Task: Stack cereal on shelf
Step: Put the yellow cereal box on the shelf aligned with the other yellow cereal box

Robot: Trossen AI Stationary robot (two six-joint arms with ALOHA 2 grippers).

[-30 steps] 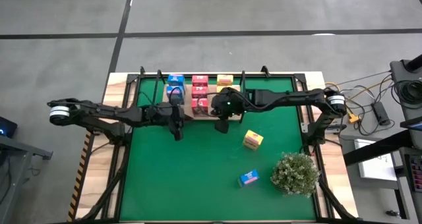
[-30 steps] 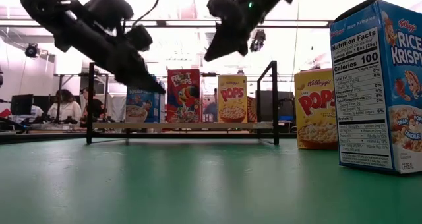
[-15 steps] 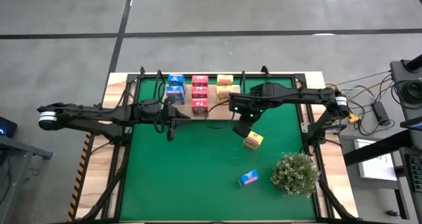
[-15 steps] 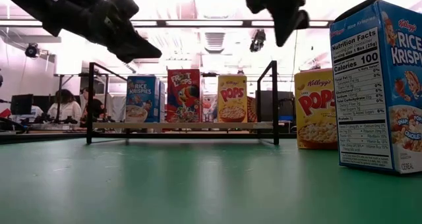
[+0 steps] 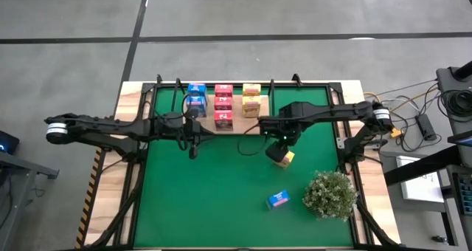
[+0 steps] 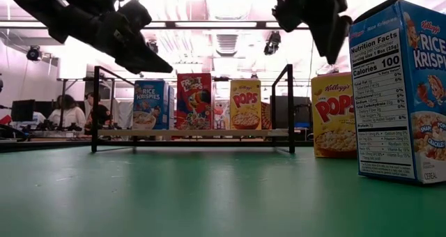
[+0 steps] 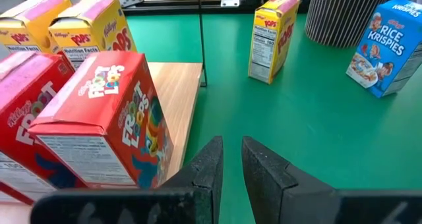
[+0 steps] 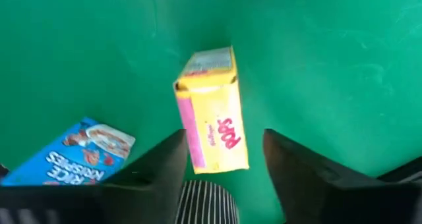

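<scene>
Several cereal cartons, blue (image 5: 196,96), red (image 5: 223,107) and yellow (image 5: 251,96), stand on the light-wood shelf (image 6: 188,133) at the far side. A loose yellow carton (image 8: 211,112) stands on the green mat, and my right gripper (image 8: 224,141) hovers open above it, one finger over either side, not touching. A loose blue carton (image 5: 278,199) stands nearer the front. My left gripper (image 7: 231,165) hangs over the mat just in front of the shelf's left part. Its fingers are shut to a narrow slit with nothing in it, beside a red carton (image 7: 109,128).
A bushy green plant (image 5: 330,194) in a ribbed pot stands at the near right, close to the loose blue carton. The shelf's thin black posts (image 6: 289,108) rise at its ends. Bare green mat (image 5: 206,199) lies at the near left. People sit in the room beyond.
My right gripper has swung from the shelf's front toward the near right, has come over the loose yellow carton and has opened. My left gripper has risen a little from the shelf's front and stays shut.
</scene>
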